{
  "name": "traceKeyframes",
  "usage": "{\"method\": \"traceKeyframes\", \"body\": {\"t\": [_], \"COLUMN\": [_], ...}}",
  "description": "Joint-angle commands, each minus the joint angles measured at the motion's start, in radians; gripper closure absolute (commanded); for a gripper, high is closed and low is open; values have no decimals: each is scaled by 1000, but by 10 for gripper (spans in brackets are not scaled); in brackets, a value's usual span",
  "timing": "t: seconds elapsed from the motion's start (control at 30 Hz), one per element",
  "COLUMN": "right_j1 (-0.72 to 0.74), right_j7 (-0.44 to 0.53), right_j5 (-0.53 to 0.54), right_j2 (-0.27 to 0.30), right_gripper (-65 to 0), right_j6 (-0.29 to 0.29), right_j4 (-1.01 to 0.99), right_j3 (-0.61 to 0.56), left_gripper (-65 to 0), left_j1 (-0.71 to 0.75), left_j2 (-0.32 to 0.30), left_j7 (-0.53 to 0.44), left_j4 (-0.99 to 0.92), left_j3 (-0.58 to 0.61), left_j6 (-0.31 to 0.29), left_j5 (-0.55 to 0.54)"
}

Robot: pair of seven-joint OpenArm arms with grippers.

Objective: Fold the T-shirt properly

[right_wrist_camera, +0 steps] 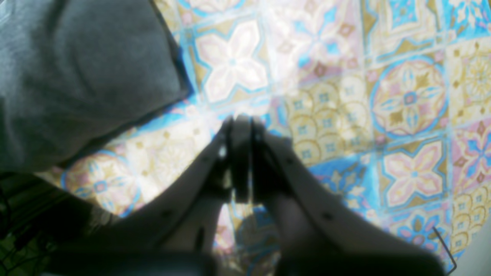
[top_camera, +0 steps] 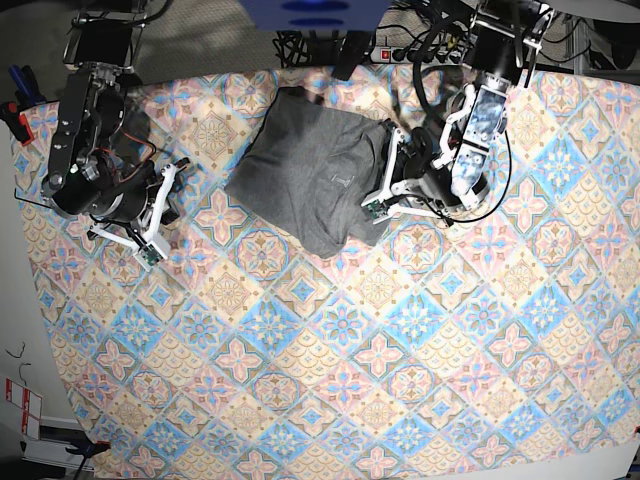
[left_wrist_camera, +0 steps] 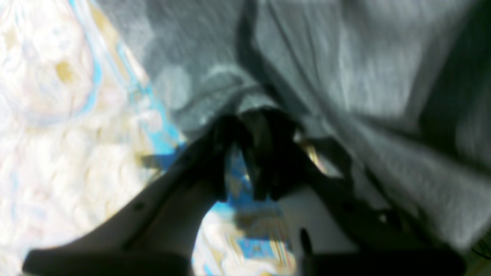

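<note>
Grey cotton, soft and light: the T-shirt (top_camera: 315,180) lies in the upper middle of the base view, on the patterned tablecloth (top_camera: 330,380), already doubled into a rough rectangle with its lower corner pointing down. I judge that such cloth has no stiffness at all; it will sag and wrinkle wherever it is lifted, and a layer can slide over the layer below. It is not fragile and not heavy. The best places to take hold are, in my opinion, the edges and corners of a fold, where both layers can be pinched together, not the flat middle.

At the right edge of the cloth, in the base view, sits the left gripper (top_camera: 385,195). In the left wrist view the left gripper (left_wrist_camera: 253,126) has its jaws almost together and a bunch of grey fabric is gathered between the tips, so it is pinching the edge of the T-shirt (left_wrist_camera: 345,76). The picture is blurred, so how many layers it holds I cannot tell.

Far to the left of the base view, well apart from the cloth, is the right gripper (top_camera: 160,215). In the right wrist view the right gripper (right_wrist_camera: 239,128) is pressed fully together and holds nothing; it hangs over bare tablecloth (right_wrist_camera: 383,96), with the T-shirt (right_wrist_camera: 76,76) only in the upper left of that frame.
</note>
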Motion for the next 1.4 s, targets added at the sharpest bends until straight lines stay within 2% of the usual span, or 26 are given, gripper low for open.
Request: {"method": "traceKeyframes", "body": {"t": [0.0,0.23,0.4,0.7,0.83,1.0,1.1,1.23,1.37], "right_j1": [12,11,-17,-29,-29,-29,-29,-29,-31], "right_j7": [14,14,14,14,14,14,14,14,14], "right_j5": [11,11,11,10,10,10,8,8,8], "right_j2": [10,10,10,10,10,10,10,10,10], "right_gripper": [-2,-2,-2,-2,-2,-2,-2,-2,-2], "right_j6": [2,2,2,2,2,2,2,2,2], "right_j4": [16,16,20,22,22,23,23,23,23], "right_j3": [4,4,9,12,12,14,47,161,218], "left_gripper": [-75,-75,-75,-75,-75,-73,-67,-67,-67], "left_j1": [-42,-197,-301,-480,-537,-563,-530,-356,-172], "left_j2": [10,142,206,333,363,366,343,225,111], "left_j7": [-10,-131,-212,-427,-495,-502,-456,-439,-438], "left_j4": [-26,-277,-457,-836,-914,-900,-805,-465,-142], "left_j3": [2,7,7,8,8,8,4,2,2], "left_j6": [1,1,1,1,1,1,1,1,1], "left_j5": [-7,-6,-6,-6,-6,43,62,65,103]}}
